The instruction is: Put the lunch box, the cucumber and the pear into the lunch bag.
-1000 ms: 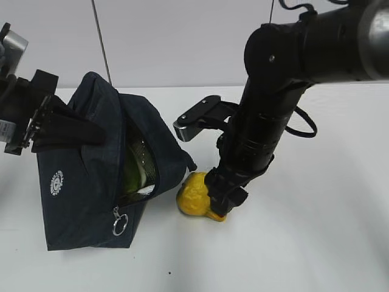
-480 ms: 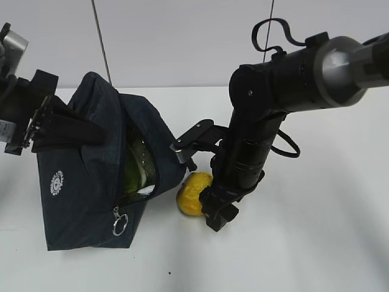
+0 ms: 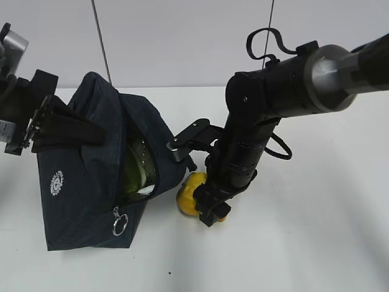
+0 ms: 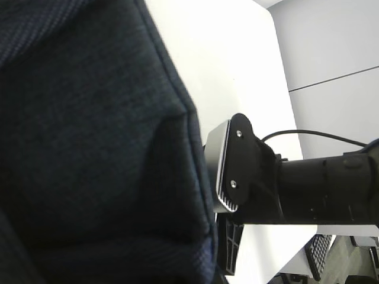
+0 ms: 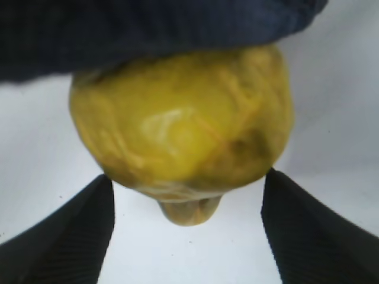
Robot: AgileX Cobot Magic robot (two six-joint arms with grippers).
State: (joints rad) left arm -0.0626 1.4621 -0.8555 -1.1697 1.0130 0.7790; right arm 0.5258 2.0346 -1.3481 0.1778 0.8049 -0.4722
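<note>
Your right gripper (image 5: 188, 236) is spread wide around the pear (image 5: 183, 130), not squeezing. Close off-center and it could roll under the lunch bag (image 3: 91, 176). Your left gripper (image 3: 24, 131) pinches the lunch bag's rim.

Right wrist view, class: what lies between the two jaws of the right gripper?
The pear lies between the open jaws of the right gripper, on the white table, with the lunch bag just behind it.
</note>
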